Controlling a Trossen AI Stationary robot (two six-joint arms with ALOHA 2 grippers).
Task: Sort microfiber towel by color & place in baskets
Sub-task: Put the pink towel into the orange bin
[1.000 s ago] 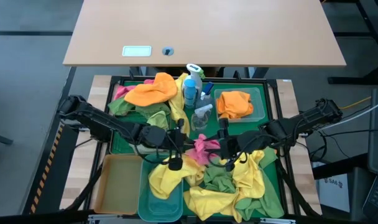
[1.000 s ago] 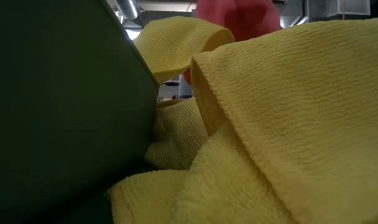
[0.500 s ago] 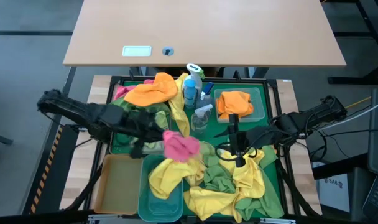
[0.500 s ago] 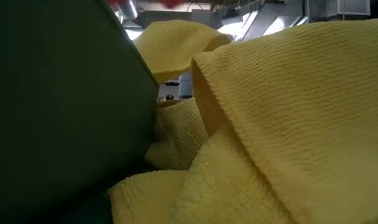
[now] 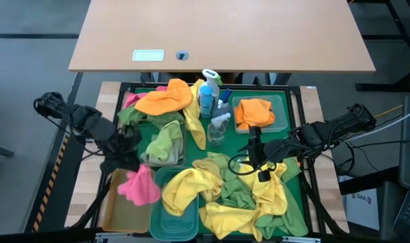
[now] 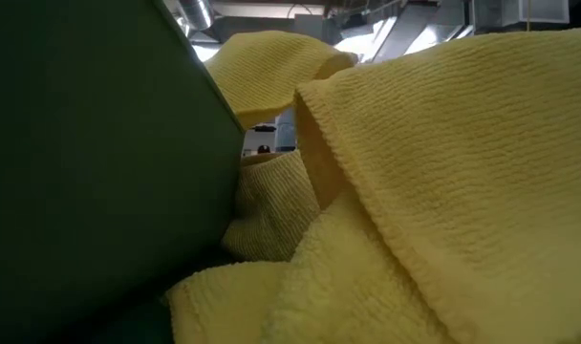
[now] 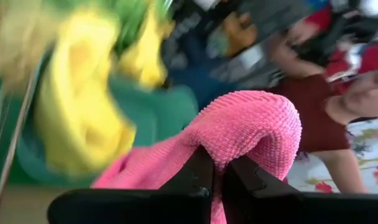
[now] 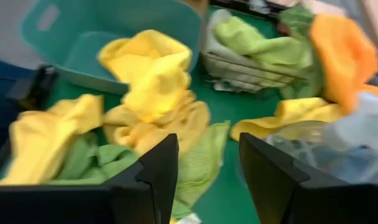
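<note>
From up high I see my left gripper (image 5: 129, 170) pinched tight on a pink towel (image 5: 140, 187), and the towel hangs over the amber-tan basket (image 5: 119, 202) at the near left corner of the big green tray (image 5: 294, 177). Just beside that basket sits the teal basket (image 5: 173, 217) with a yellow towel (image 5: 185, 185) draped over its right rim. Past the teal basket is the wire-mesh basket (image 5: 166, 144) with a light green towel (image 5: 159, 143) in it. The clear basket (image 5: 261, 113) sits at the far right of the tray and has an orange towel (image 5: 254, 112) in it. Another orange towel (image 5: 166, 98) lies on the pile at the far left, near the spray bottles (image 5: 210, 94). My right gripper (image 5: 259, 164) waits with its jaws apart, holding nothing, over the mix of yellow and green towels (image 5: 249, 196) near the middle of the tray. In the low view I only see yellow cloth (image 6: 443, 191) very close up and a dark green wall (image 6: 90, 162). In the left wrist view my two fingers (image 7: 198, 177) are clamped on the pink towel (image 7: 251, 134), and a person's sleeve shows blurry far behind. In the right wrist view my open fingers (image 8: 159, 165) point at the yellow towel (image 8: 148, 68) on the teal basket (image 8: 83, 34), with the wire-mesh basket (image 8: 251, 74) next to it
</note>
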